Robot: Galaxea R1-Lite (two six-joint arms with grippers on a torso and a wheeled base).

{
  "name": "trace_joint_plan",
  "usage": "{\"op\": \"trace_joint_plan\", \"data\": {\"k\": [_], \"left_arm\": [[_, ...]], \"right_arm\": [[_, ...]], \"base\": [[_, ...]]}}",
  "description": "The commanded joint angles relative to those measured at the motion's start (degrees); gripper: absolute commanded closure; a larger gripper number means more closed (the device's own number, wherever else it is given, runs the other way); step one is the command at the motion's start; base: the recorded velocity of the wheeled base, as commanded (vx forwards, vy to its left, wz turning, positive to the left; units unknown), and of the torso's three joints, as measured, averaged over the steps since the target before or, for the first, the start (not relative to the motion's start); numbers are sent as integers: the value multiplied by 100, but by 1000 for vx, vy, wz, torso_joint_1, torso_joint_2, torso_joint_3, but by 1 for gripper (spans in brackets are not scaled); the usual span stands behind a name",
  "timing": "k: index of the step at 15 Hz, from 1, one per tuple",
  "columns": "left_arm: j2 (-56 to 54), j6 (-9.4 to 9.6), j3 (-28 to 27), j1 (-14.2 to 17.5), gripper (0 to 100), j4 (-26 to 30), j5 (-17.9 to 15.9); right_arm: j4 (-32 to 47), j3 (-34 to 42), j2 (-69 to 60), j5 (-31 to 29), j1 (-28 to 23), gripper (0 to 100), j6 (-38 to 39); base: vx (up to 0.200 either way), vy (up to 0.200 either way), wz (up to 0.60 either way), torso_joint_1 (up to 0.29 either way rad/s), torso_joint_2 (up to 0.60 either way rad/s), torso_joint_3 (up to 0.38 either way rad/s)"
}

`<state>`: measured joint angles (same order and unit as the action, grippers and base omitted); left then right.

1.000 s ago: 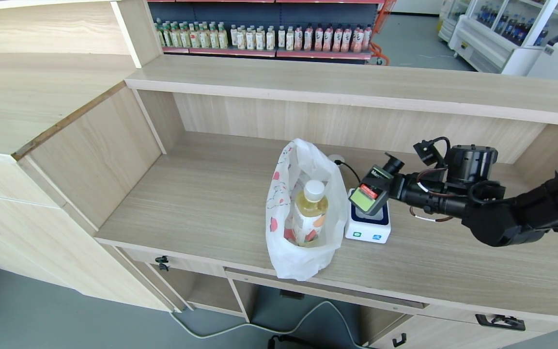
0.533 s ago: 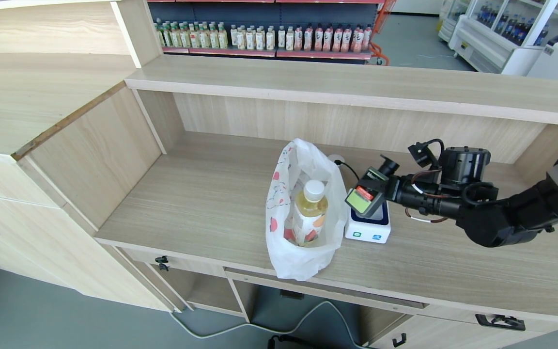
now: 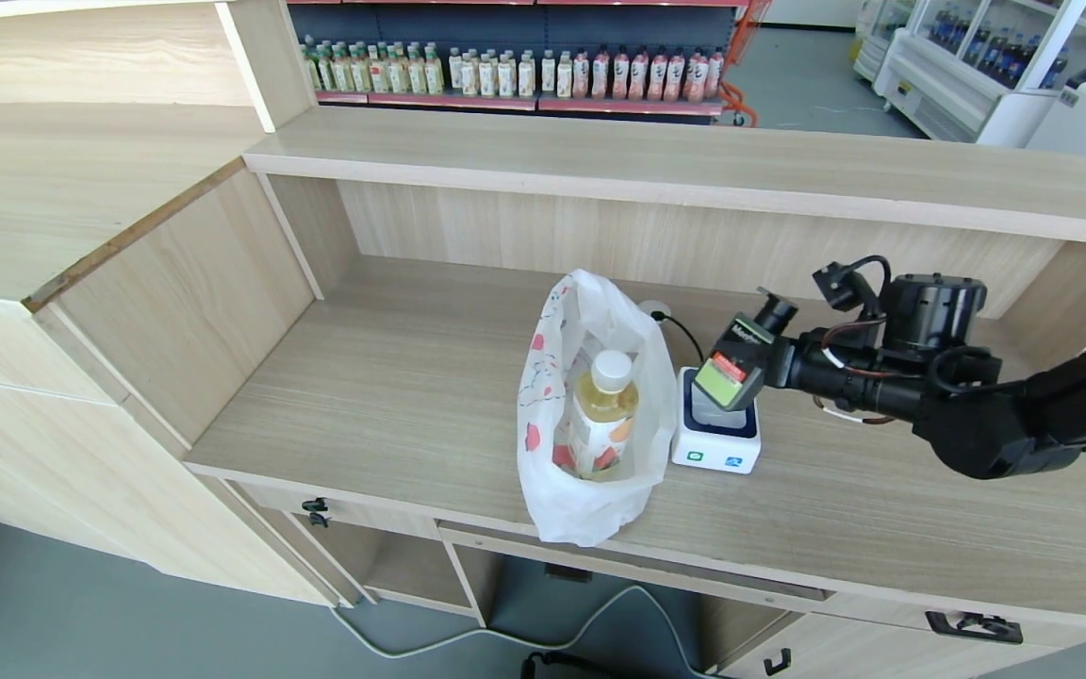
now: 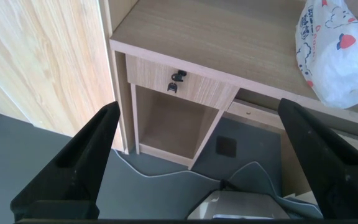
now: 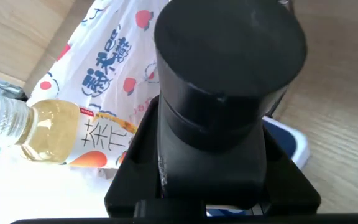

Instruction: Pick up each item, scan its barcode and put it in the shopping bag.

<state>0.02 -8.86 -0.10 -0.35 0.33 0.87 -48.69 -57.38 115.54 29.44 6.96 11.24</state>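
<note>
Shop: checkout counter [image 3: 430, 396], stocked drink shelves [image 3: 515, 74], fridges [image 3: 967, 57].

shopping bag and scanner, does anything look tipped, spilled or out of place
Nothing stands out. The shopping bag stands open on the counter with a bottle cap-up inside, and the right hand holds a small bottle tilted over the scanner.

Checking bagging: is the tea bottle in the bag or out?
In. The bottle stands upright inside the open shopping bag, cap up.
</note>
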Motion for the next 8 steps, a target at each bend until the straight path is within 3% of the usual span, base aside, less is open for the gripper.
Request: {"op": "trace_joint_plan", "data": {"k": [1, 4, 5, 8], "left_arm": [[-2, -1, 1, 0, 0, 2, 1], [-2, -1, 1, 0, 0, 2, 1], [-2, -1, 1, 0, 0, 2, 1], [-2, -1, 1, 0, 0, 2, 1]], "right_arm": [[-97, 430, -1148, -175, -476, 100, -737], [-53, 500, -1675, -202, -485, 100, -1203], [-79, 579, -1640, -202, -362, 100, -1862], [-88, 614, -1385, -228, -125, 100, -2653]], "base": [[0, 0, 0, 0, 0, 0], [0, 0, 0, 0, 0, 0], [0, 0, 0, 0, 0, 0], [0, 0, 0, 0, 0, 0]]}}
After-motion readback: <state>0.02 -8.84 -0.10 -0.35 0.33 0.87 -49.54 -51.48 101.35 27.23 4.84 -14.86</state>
